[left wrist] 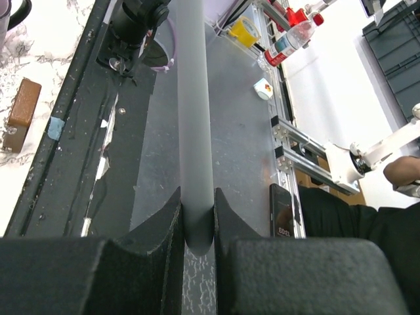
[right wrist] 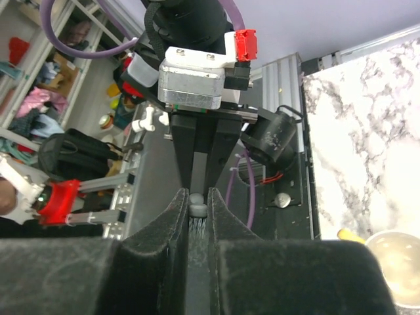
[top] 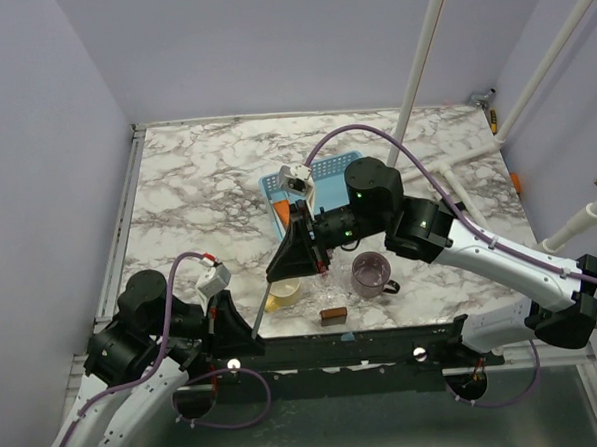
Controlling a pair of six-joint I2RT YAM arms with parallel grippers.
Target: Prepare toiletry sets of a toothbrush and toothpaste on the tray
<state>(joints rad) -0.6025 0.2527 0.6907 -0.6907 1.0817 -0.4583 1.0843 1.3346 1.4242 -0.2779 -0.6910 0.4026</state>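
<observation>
We see pale lilac walls (top: pixel 54 146) closing the far side and both flanks around the right pincer (top: pixel 277 273), a white grey-veined marble tabletop (top: pixel 197 189) beneath it, white poles (top: pixel 424 47) slanting up beyond it to its right, and cluttered shelves (right wrist: pixel 36 72) ahead of it.

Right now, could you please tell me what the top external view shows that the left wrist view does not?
Only the top external view shows the tray, the yellow mug, the purple mug, and the right hand at the far end of the toothbrush. Only the left wrist view shows, up close, the fingers of the left hand pressed against the handle, plus a red-capped bottle off the table. Both show the toothbrush, the left hand and the brown block.
</observation>
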